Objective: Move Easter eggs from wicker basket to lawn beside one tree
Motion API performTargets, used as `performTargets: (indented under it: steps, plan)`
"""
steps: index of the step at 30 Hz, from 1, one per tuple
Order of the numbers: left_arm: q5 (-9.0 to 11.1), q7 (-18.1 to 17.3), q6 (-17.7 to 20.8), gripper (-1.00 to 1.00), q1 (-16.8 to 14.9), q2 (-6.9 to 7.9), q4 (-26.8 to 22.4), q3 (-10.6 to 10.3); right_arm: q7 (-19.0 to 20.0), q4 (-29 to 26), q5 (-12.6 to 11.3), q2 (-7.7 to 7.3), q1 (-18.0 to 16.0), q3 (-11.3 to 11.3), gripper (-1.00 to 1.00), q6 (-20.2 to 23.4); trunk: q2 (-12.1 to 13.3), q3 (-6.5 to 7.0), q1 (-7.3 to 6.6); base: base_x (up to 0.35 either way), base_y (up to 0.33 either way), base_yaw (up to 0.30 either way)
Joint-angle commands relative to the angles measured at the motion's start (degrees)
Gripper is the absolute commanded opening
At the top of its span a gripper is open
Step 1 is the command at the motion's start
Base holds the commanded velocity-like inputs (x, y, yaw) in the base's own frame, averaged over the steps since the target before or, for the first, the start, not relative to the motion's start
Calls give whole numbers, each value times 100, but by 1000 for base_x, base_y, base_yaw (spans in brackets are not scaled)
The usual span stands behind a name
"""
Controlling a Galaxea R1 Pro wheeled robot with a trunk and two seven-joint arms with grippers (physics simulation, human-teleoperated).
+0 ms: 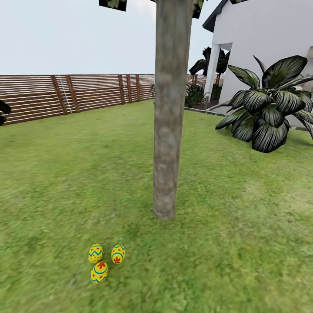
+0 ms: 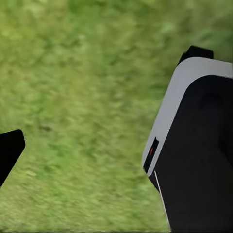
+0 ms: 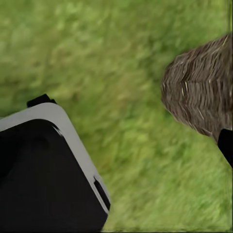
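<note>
On the mottled green lawn (image 1: 65,174), nearest the head camera, lie the three small yellow Easter eggs painted with red flowers and blue zigzag bands (image 1: 105,260), bunched close together in a triangle: one (image 1: 99,272) in front, two behind it, one to the left (image 1: 95,253) and one to the right (image 1: 118,254). They rest on the grass near the foot of the tall tree with the straight, smooth grey-brown trunk (image 1: 170,113), a little to its front left and apart from the bark. Beyond the trunk, to the right, a broad-leaved dark green shrub with pale striping (image 1: 269,108) stands before the white house wall (image 1: 261,39). Farthest back, a brown horizontal-slat wooden fence (image 1: 69,93) runs along the lawn's edge.

Over blurred grass in the right wrist view, the round tan-brown open-woven wicker basket (image 3: 201,94) shows from outside, beside a white-and-black part of the robot's body (image 3: 48,170). A dark fingertip (image 3: 225,145) shows at the edge; whether the jaws are apart or together I cannot tell. The left wrist view likewise shows one dark fingertip (image 2: 9,150) over grass, its jaw state unclear.
</note>
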Motion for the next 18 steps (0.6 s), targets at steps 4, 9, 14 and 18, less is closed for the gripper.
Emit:
performTargets:
  steps: [4,9,14,18]
  plan:
    - [-22,14,2,100,188,-6,48,28,-25,223,-51,-21,-2,50,100,-8,156,65,-87,0,0,0]
    - [-23,14,4,100,389,-26,57,28,-23,289,-64,-15,26,50,100,20,356,155,-197,0,0,0]
    - [-23,14,-13,100,583,-125,58,28,-13,304,-78,51,41,40,100,2,557,245,-307,0,0,0]
    - [-23,13,-48,100,658,-178,58,28,-11,306,-75,92,43,27,100,-4,717,317,-395,0,0,0]
